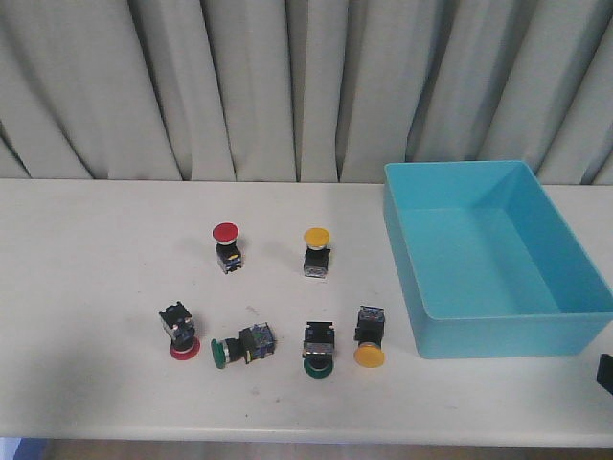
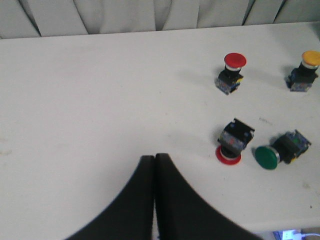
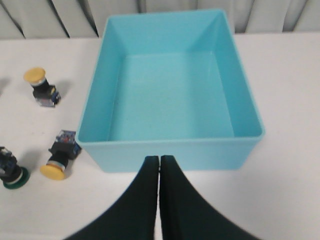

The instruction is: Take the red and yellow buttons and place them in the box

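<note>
Box [image 3: 170, 140] holds nothing; red and yellow buttons [image 1: 317, 251] on table [image 1: 86, 287]. Both arms' jaws together, gripping nothing.

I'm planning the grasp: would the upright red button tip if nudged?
Probably: the upright red button stands on its small black body with the wide cap on top, so it looks top-heavy. Once over, the round cap might roll in an arc, as the green switch lies.

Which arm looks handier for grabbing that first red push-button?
Probably the left. Its shut fingers look over the red-capped push-button switch lying cap-down, while the right fingers face the empty turquoise plastic box.
</note>
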Robot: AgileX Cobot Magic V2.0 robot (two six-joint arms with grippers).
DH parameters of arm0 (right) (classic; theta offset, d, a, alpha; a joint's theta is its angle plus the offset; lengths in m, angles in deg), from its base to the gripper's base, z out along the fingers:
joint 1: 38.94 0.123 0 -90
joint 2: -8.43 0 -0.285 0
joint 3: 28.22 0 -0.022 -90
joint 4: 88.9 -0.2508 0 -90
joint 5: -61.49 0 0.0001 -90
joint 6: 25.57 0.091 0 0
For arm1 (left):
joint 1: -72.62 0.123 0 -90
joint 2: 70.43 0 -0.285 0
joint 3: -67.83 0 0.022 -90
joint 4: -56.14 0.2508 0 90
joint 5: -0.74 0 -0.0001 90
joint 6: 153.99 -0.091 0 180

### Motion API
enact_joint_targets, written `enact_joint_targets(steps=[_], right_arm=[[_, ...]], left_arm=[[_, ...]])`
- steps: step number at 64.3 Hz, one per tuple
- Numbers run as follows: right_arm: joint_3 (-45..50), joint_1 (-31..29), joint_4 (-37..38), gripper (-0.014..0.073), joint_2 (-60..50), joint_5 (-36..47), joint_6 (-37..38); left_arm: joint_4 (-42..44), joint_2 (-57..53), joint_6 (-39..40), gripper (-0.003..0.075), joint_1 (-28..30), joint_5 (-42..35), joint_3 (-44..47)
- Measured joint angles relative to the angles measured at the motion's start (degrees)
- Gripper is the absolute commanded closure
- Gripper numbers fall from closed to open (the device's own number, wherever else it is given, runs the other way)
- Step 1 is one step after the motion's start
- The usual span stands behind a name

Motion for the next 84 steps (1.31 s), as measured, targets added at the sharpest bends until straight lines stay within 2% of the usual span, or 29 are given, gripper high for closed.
enact_joint_targets(steps=[7, 14, 27, 35, 42, 58, 71, 84], right_arm=[[0.09, 0.0, -0.1, 0.0579, 0.91, -0.13, 0.0], [0.09, 0.0, 0.43, 0.0504, 0.99, -0.13, 0.0], [0.09, 0.0, 1.47, 0.0233, 0.99, -0.13, 0.0], [0.09, 0.0, 1.58, 0.0101, 0.99, -0.13, -0.36], [0.09, 0.0, 1.63, 0.0053, 0.99, -0.13, -1.08], [0.09, 0.0, 1.63, 0.0053, 0.99, -0.13, -1.3], [0.09, 0.0, 1.63, 0.0053, 0.99, -0.13, -1.36], [0.09, 0.0, 1.63, 0.0053, 0.99, -0.13, -1.36]], left_arm=[[0.0, 2.03, 0.0, 0.0694, 0.0, -0.06, 0.12], [0.0, 3.32, 0.0, 0.0587, 0.0, -1.02, 0.12], [0.0, 4.52, -0.04, 0.0274, 0.0, -3.49, -0.05], [0.0, 6.16, -2.84, 0.0178, 0.0, -0.78, -2.74], [-0.51, 8.95, -7.3, 0.0166, -0.16, 3.05, -7.17], [-1.38, 19.49, -14.4, 0.0184, -6.44, 5.47, -15.7], [-1.45, 32.66, -19.4, 0.0197, -11.55, 5.46, -23.56], [-1.75, 48.03, -22.86, 0.0199, -13.1, 7.0, -33.01]])
